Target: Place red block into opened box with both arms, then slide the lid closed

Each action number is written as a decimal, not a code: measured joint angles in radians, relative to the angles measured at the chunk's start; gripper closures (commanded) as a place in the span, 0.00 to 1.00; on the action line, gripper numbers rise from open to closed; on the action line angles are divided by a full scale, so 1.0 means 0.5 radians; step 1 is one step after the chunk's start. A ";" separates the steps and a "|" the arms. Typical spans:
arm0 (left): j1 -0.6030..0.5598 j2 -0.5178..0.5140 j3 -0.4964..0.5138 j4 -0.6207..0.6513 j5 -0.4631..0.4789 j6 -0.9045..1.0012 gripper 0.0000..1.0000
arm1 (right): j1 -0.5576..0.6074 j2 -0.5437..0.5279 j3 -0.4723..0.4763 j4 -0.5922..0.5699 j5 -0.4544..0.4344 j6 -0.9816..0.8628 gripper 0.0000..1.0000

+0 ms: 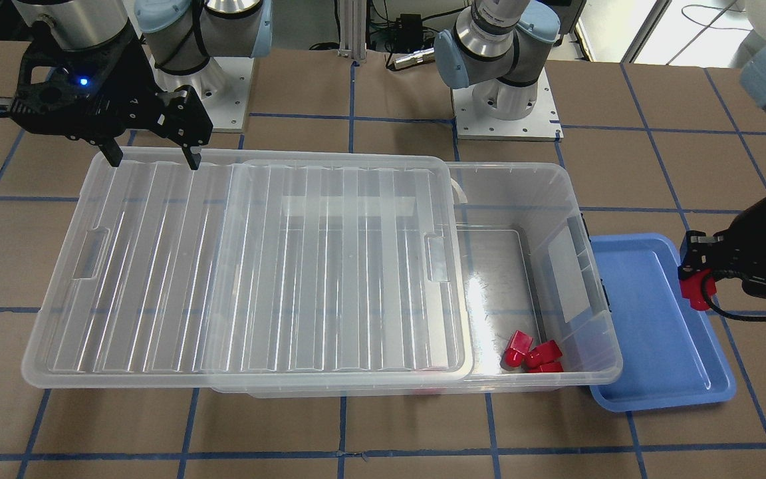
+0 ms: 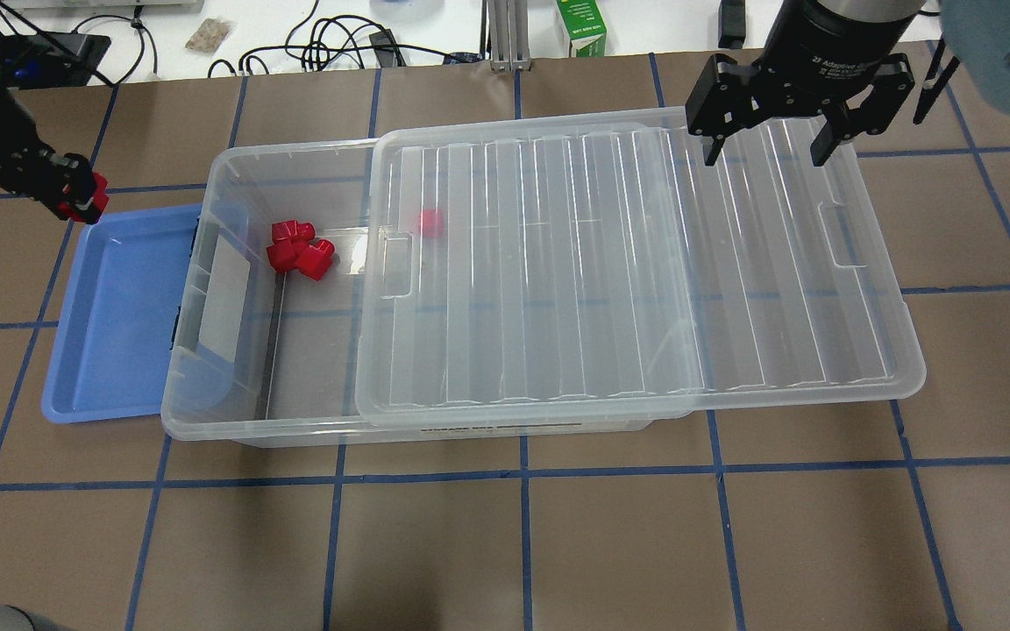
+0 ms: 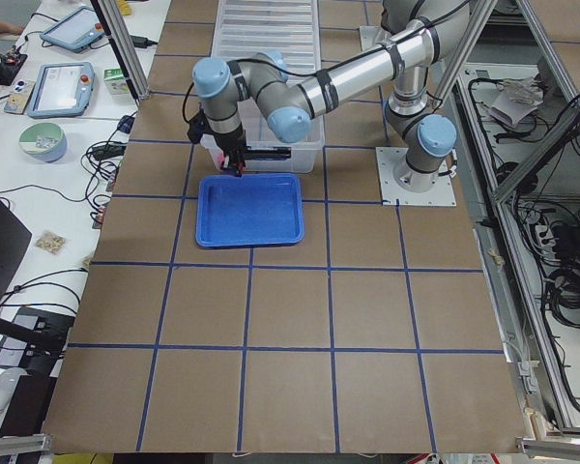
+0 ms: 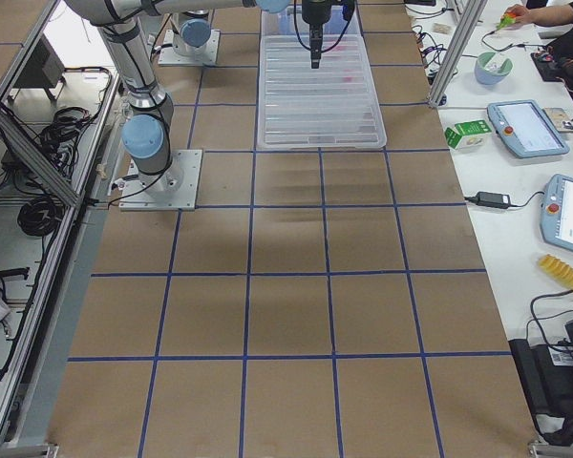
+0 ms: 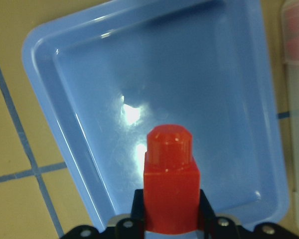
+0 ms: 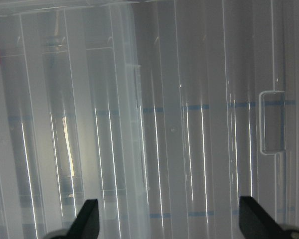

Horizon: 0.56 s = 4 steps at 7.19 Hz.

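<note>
Red block (image 5: 170, 189) pinched in left gripper (image 2: 84, 197) over blue tray (image 5: 89, 99); box (image 2: 251, 434) opening at 9 o'clock overhead; right gripper (image 2: 766, 153) spread above lid (image 2: 628, 263).

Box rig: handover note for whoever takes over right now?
Left hand: shut on a red block, held above the blue tray, outside the box.
Right hand: open, empty, hovering over the lid.
The lid is slid toward the robot's right, so the box's left end is open.
Done: loose red blocks already lie in the box.
Left: drop the held block in, then slide the lid closed.
</note>
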 measured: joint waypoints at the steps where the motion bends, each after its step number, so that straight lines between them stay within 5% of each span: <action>1: -0.160 0.035 0.013 -0.026 -0.008 -0.186 1.00 | 0.000 0.000 0.002 0.001 0.001 -0.001 0.00; 4: -0.458 0.071 -0.195 0.050 -0.016 -0.497 1.00 | 0.000 0.000 0.004 0.002 0.000 -0.001 0.00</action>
